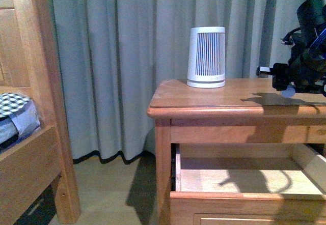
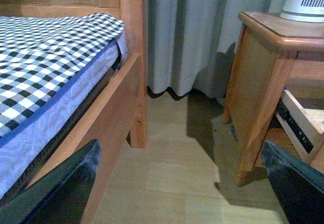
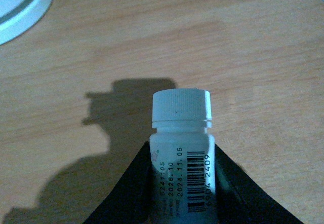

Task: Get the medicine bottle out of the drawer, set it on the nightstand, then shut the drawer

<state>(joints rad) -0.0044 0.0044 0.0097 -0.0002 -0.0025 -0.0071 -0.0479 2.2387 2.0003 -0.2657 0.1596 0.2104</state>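
The right fingers (image 3: 126, 193) are clenched on the medicine bottle (image 3: 181, 148), its ribbed white cap pointing forward over the top of the nightstand (image 1: 214, 99). The label shows a barcode, "2026.10", "2024.11.05" and "6904 2409" (the rest is cut off). In the front view a white striped cylinder (image 1: 206, 57) stands at 10 o'clock from the bottle, and the drawer (image 1: 244, 181), at 7 o'clock, is pulled out. The left fingers (image 2: 66, 193) are spread, grasping nothing, above the floor (image 2: 167, 173).
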